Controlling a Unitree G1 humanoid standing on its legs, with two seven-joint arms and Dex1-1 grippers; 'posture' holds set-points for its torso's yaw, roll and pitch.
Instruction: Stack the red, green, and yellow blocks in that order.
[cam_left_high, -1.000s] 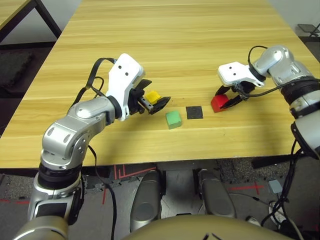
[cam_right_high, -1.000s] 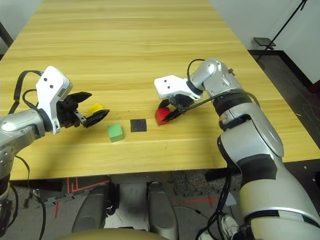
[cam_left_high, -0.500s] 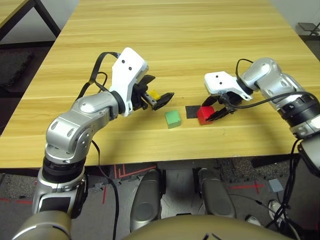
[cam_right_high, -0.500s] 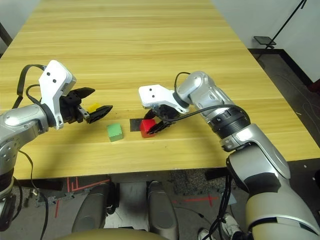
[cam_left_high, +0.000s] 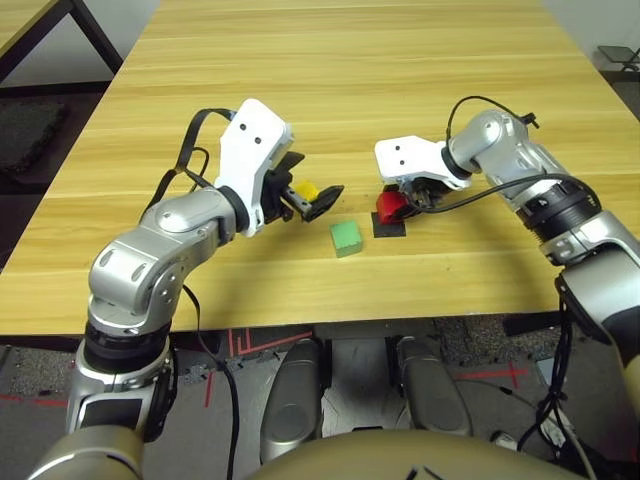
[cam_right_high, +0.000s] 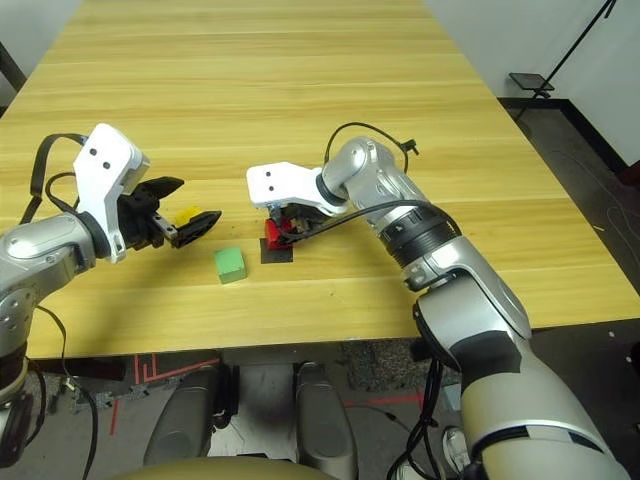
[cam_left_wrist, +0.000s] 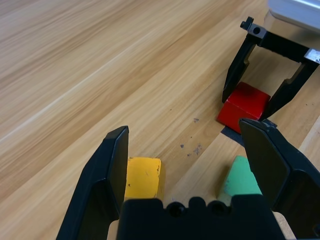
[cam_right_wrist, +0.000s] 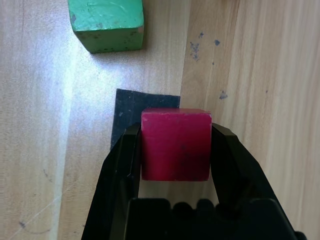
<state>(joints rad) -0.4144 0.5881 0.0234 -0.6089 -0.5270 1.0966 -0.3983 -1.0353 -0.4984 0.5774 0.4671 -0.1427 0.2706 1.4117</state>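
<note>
The right gripper (cam_right_wrist: 175, 165), clamped on the red block (cam_right_wrist: 175, 144), has carried it leftward over the black square patch (cam_right_wrist: 131, 107) (likely the stack's base), while the left gripper (cam_left_wrist: 192, 165) hangs wide open and empty.

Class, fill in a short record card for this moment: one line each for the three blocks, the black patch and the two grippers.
red block: gripped by the right gripper over the black patch's edge
green block: on the table, free
yellow block: on the table, by one left finger
black patch: flat on the table, beside the green block
right gripper: shut on the red block
left gripper: open, holding nothing
</note>
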